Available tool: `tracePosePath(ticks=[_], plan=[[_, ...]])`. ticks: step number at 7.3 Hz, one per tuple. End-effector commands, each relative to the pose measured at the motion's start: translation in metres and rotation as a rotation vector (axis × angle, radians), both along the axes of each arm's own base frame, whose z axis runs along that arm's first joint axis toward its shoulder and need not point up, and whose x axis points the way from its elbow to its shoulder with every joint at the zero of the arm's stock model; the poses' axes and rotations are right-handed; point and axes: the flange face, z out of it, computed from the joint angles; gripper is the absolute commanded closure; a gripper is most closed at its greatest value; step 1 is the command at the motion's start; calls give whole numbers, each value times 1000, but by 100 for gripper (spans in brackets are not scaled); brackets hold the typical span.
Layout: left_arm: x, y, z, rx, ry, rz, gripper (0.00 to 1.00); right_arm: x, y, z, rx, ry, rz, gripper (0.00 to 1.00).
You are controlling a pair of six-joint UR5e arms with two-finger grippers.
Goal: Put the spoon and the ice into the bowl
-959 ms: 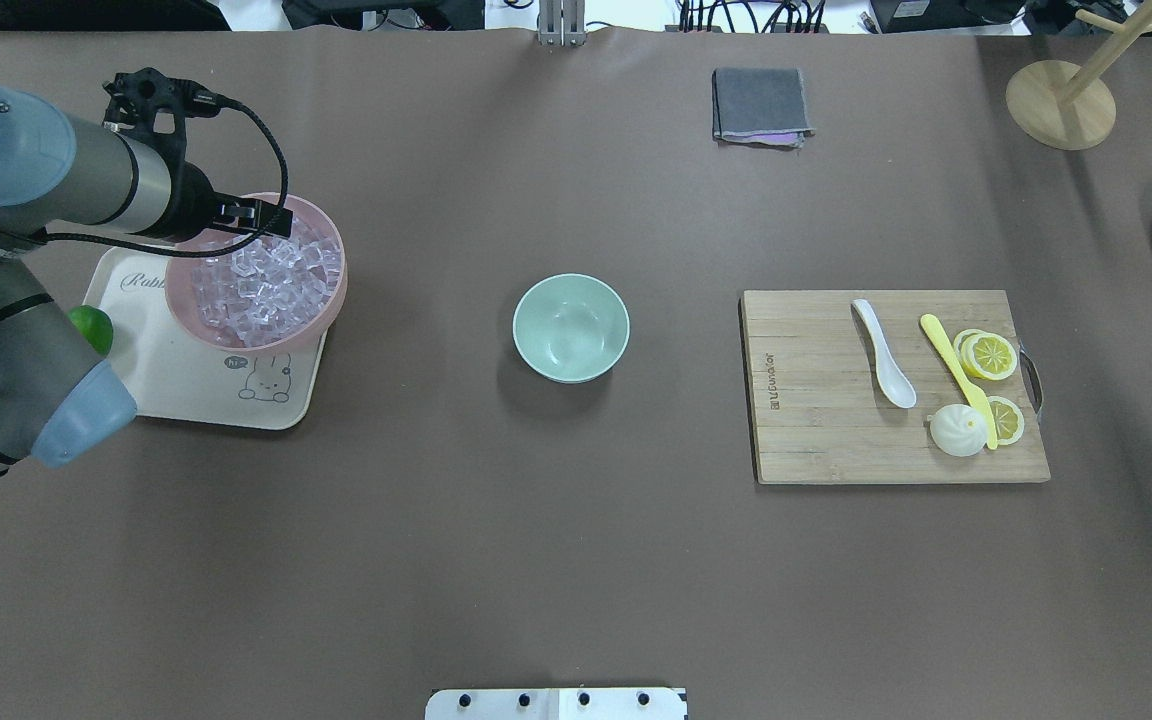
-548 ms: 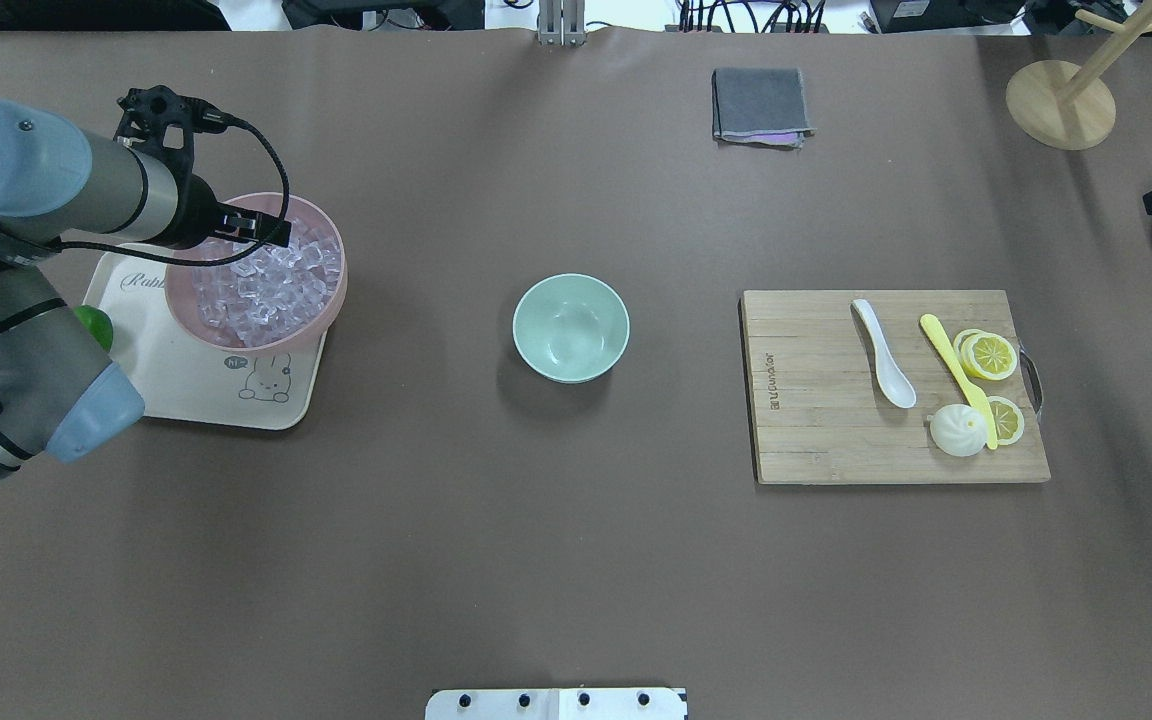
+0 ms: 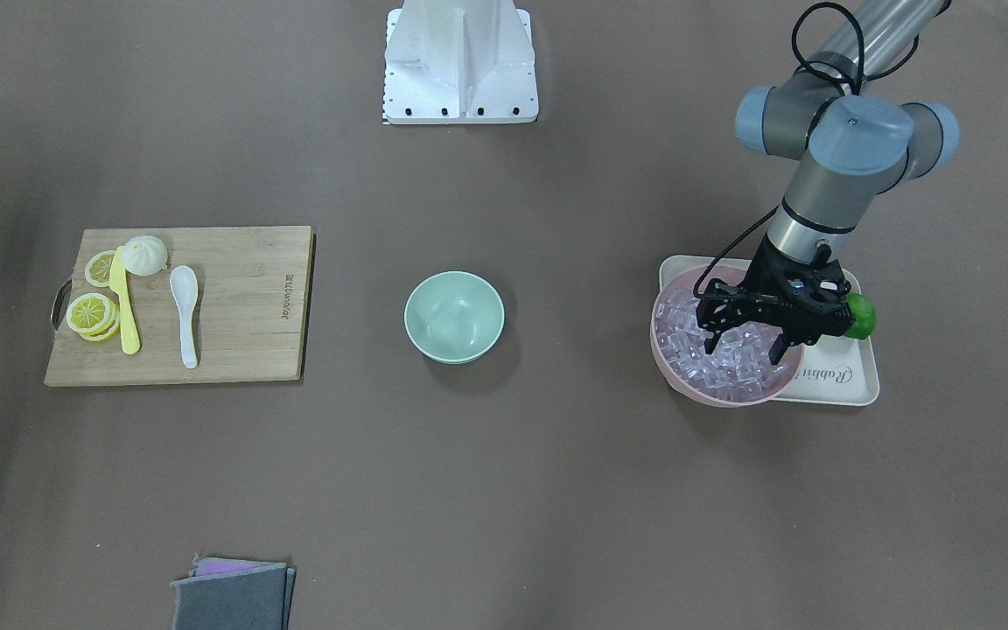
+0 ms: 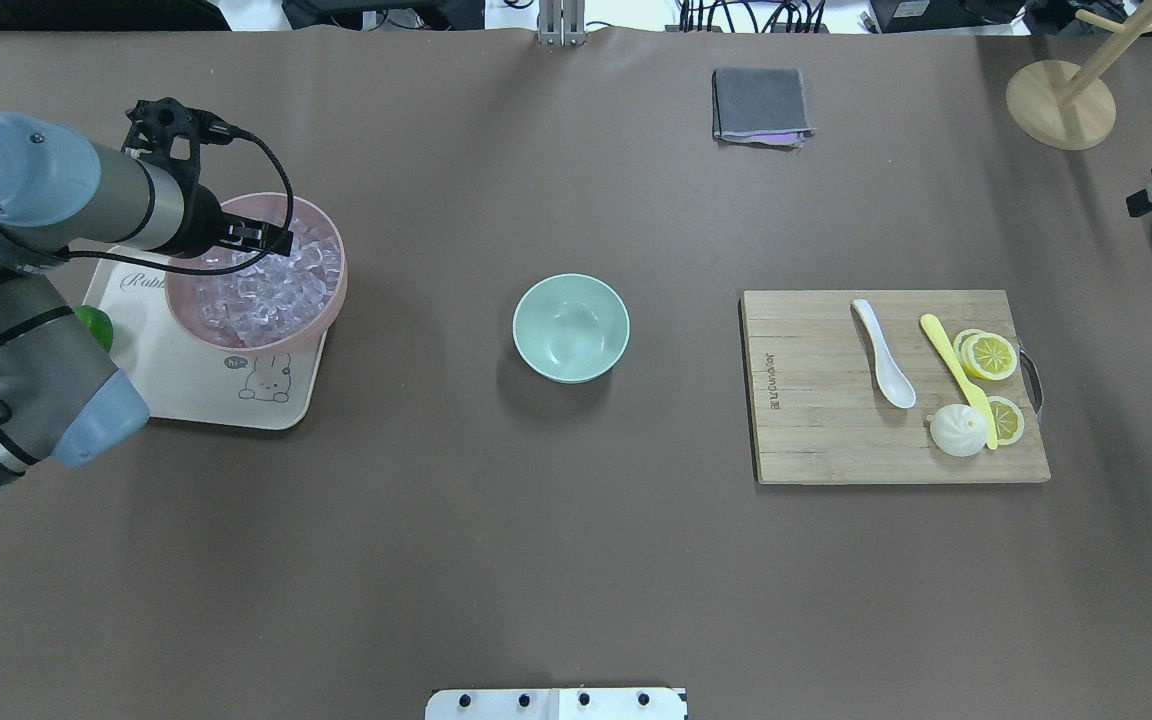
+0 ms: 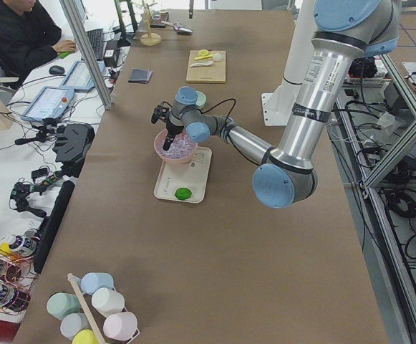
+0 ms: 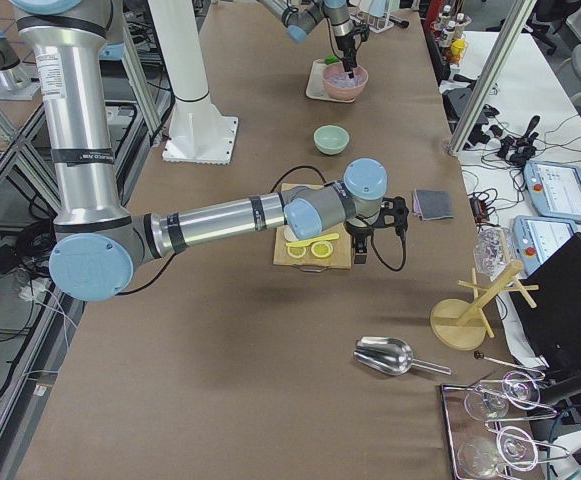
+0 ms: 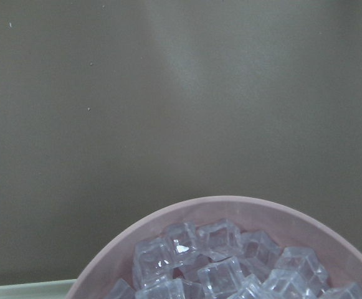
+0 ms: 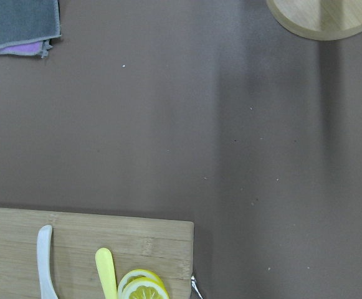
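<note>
Overhead exterior: glossy white spoon [image 4: 881, 352] lies on cutting board [image 4: 816, 425].

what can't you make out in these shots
- Left gripper: the front-facing view leaves unclear whether its tips touch the ice.
- Right gripper: open or shut unknown; the overhead edge cuts it off, and the side view is too small.
- Green object: overhead, the left arm hides most.

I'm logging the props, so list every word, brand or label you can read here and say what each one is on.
"Rabbi…": script lettering on the cream tray; the rest is hidden behind the pink bowl.
"hi": in a small speech bubble next to the rabbit drawing on the same tray.
Cutting board: a burnt-in brand line runs along one short edge, too small to read with certainty.
No other text is legible.
</note>
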Motion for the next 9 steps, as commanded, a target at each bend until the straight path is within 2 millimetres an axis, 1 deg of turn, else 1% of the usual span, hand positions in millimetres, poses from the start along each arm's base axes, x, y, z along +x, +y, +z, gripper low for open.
tracePosePath(ticks=[1,4,6,7,9], plan=[[6,3,6,-8,-9,10,13,-1,0,-2,1,-1,1,0],[9,1,14,-20,-20,10,16,-5,-2,-4,-5,-3,3,0],[9,1,13,-16,-16,10,20,-7,-2,-4,-5,-3,0,0],[9,1,13,-17,-16,11,25,-7,-2,-5,-9,-3,2,0],[9,1,9,-15,-7,15,47,-7,-2,-6,-19,-6,11,0]])
